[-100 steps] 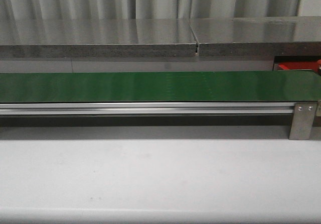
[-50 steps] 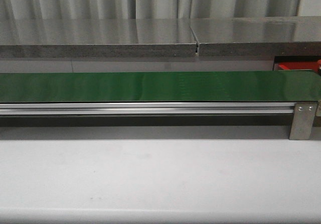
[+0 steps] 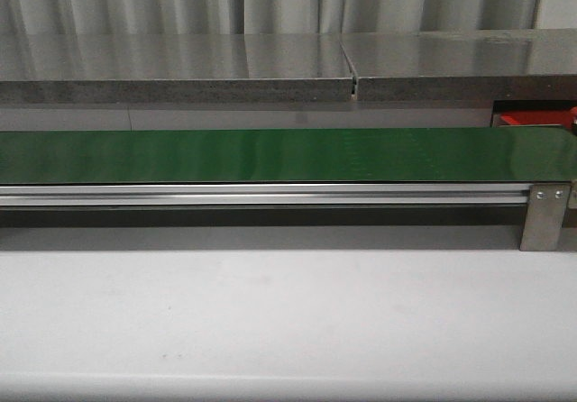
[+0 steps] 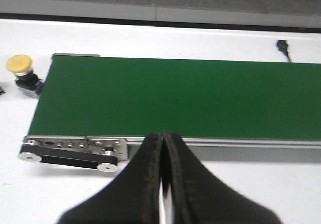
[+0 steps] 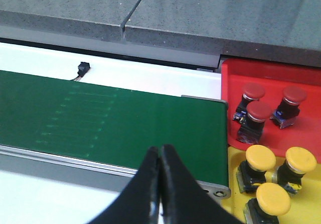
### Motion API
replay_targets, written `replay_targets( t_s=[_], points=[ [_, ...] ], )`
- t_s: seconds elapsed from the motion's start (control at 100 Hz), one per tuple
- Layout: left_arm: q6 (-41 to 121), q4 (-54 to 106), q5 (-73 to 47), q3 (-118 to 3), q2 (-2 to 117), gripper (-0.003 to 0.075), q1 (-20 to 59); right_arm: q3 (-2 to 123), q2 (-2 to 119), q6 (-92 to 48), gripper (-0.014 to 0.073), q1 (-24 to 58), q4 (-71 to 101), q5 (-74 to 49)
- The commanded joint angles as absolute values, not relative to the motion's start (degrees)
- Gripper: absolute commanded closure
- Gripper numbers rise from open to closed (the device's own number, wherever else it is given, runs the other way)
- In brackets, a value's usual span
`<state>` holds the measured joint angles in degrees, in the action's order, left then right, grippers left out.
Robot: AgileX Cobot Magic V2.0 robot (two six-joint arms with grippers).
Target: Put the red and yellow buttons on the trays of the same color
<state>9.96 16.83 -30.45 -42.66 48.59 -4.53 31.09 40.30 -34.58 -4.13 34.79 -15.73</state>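
While both grippers stay closed, the green belt (image 3: 288,155) lies bare.

belt (image 3: 288,154) spans table (image 3: 288,321); two trays (image 5: 273,76) (image 5: 235,169) past right end; buttons (image 5: 258,111) inside

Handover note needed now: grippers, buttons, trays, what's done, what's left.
Left gripper: shut, empty, over the near edge of the green conveyor belt.
Right gripper: shut, empty, near the belt's other end.
Done: three red mushroom buttons on the red tray; three yellow mushroom buttons on the yellow tray.
Left: one yellow button on the white table beside the belt's end, off any tray. Belt is bare.
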Motion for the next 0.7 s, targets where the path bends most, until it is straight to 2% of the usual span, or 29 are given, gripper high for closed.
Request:
replay_targets(
  t_s=[0.0,0.25,0.45,0.52,0.57,0.61,0.62,0.68,0.69],
  points=[
    [9.23,18.27,-27.46,-47.77,52.23,0.0741,-7.53,32.40,40.01,-35.28,0.0669,-4.11,34.91,-11.96],
    [9.23,19.93,-29.57,-56.62,64.50,0.0741,-15.30,32.40,40.01,-35.28,0.0669,-4.11,34.91,-11.96],
    [9.23,21.87,-36.11,-63.91,73.46,0.0726,-22.07,32.40,40.01,-35.28,0.0669,-4.11,34.91,-11.96],
    [9.23,21.87,-36.91,-66.17,76.60,0.0666,-23.89,32.40,40.01,-35.28,0.0669,-4.11,34.91,-11.96],
    [9.23,21.87,-36.91,-67.69,78.94,0.0597,-24.88,32.40,40.01,-35.28,0.0669,-4.11,34.91,-11.96],
    [9.23,21.87,-37.01,-69.23,80.61,0.0504,-25.55,32.40,40.01,-35.28,0.0669,-4.11,34.91,-11.96],
    [9.23,21.87,-37.01,-69.23,80.88,0.0504,-25.58,32.40,40.01,-35.28,0.0669,-4.11,34.91,-11.96],
    [9.23,21.87,-37.48,-71.52,83.26,0.0344,-26.16,32.40,40.01,-35.28,0.0669,-4.11,34.91,-11.96],
    [9.23,21.87,-37.58,-71.52,83.51,0.0344,-26.22,32.40,40.01,-35.28,0.0669,-4.11,34.91,-11.96]
  ],
)
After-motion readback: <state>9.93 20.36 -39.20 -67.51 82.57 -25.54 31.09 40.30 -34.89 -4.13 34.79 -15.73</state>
